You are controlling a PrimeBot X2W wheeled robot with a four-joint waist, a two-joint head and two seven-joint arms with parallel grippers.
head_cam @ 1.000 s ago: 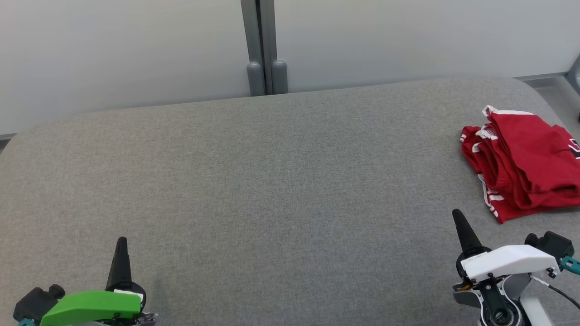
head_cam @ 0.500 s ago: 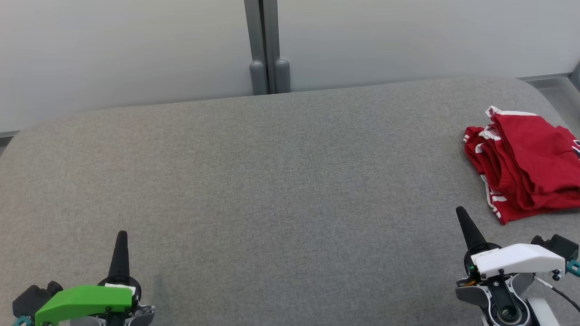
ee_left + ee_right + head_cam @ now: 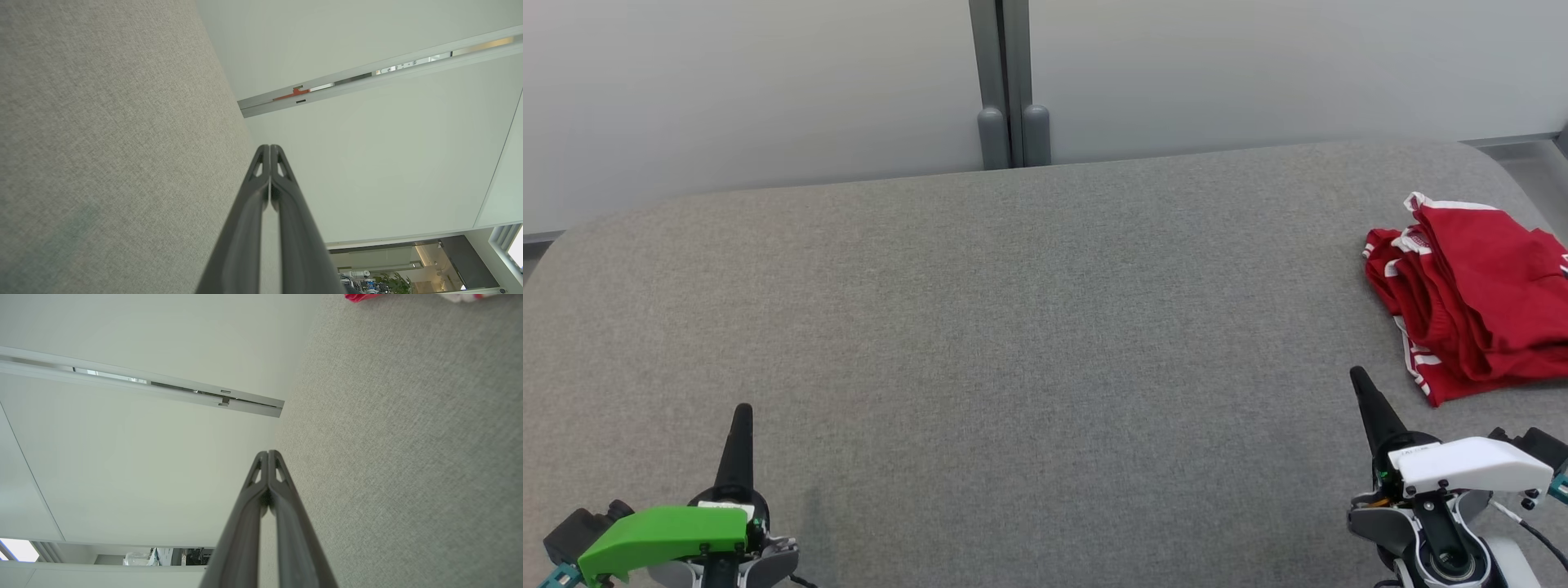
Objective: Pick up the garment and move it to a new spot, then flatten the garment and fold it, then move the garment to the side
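The red cloth garment with white stripes lies folded in a layered stack at the far right of the frame. It is on the grey cloth-covered tabletop, close to its rounded edge. The green-topped left tool is at the lower left. The white-topped right tool is at the lower right, near the garment but not touching it. Both have their dark fingers pressed together, holding nothing. Reaching in like that would likely just push the stack toward the edge, and it could slide off. Pinching only one layer could pull the folds apart. No box or bin holds the garment; it lies bare.
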